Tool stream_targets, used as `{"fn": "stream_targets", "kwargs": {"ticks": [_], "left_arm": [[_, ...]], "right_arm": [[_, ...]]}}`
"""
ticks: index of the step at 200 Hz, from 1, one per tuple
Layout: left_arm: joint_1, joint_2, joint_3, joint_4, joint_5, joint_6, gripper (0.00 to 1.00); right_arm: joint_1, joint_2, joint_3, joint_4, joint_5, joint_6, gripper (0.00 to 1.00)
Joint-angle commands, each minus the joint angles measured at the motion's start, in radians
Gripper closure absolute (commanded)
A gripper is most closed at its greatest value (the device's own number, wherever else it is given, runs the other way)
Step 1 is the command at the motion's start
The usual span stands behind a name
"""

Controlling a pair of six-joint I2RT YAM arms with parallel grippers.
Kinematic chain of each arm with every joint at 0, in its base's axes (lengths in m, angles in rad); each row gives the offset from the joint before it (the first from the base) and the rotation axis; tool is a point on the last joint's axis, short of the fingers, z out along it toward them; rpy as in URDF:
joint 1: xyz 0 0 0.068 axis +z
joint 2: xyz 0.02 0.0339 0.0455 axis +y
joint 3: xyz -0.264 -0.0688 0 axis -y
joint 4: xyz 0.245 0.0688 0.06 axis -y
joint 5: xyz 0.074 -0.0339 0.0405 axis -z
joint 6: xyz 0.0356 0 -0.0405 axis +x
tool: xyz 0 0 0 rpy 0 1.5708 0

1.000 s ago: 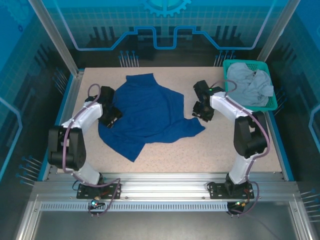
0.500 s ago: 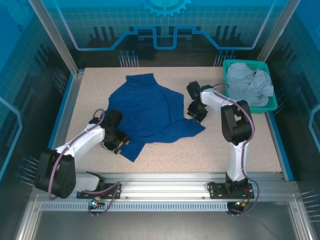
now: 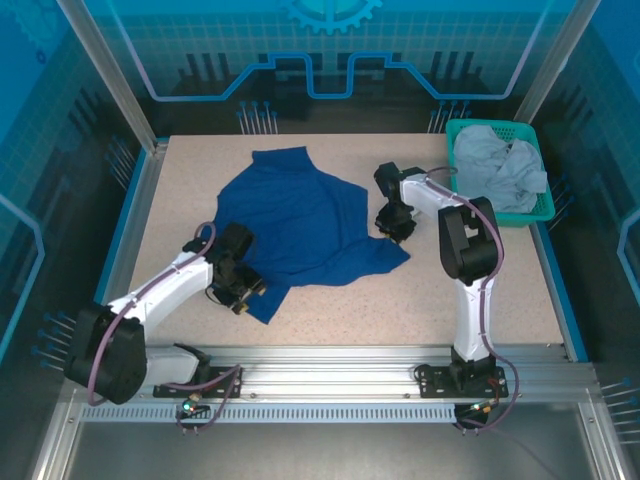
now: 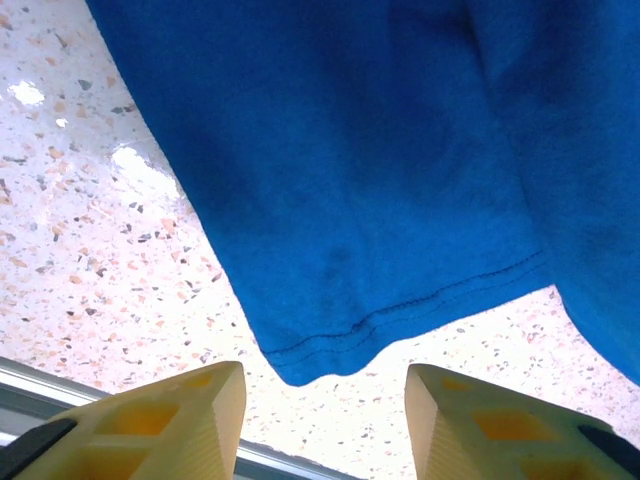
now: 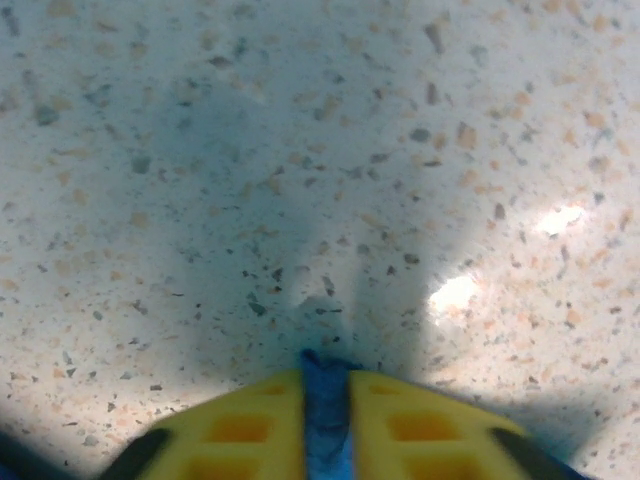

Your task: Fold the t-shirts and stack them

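- Two t-shirts need folding and stacking, and neither looks folded yet, so I think the job is only just starting.
- Nearest the arm bases, in the lower left of the top view, the left gripper (image 3: 243, 287) is at the bottom corner of the blue t-shirt (image 3: 295, 215). Its wrist view shows its yellow fingers (image 4: 160, 425) spread wide apart. The stitched hem corner lies just in front of the gap. It holds nothing.
- The blue t-shirt lies spread out in the middle of the table (image 3: 420, 310). It is crooked and wrinkly, with no neat fold in it.
- Farther back, at the shirt's right edge, is the right gripper (image 3: 392, 226). Its wrist view shows it pinching a little bit of blue cloth.
- Farthest away, in the upper right corner, the grey t-shirt (image 3: 495, 165) is bunched up inside the teal basket (image 3: 497, 214).
- Left to do, I think: grab the near corner, fold the blue one, take out the grey one, fold it, and put one on top of the other.
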Motion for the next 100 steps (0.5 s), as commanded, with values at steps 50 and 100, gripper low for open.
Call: {"fn": "stream_targets", "kwargs": {"ticks": [50, 100], "left_arm": [[-0.009, -0.067, -0.132, 0.007, 0.094, -0.149, 0.44], [-0.012, -0.022, -0.217, 0.224, 0.117, -0.299, 0.43]], "right_arm": [[0.011, -0.126, 0.038, -0.043, 0.063, -0.071, 1.0], [0.026, -0.207, -0.009, -0.021, -0.003, -0.117, 1.0]]}}
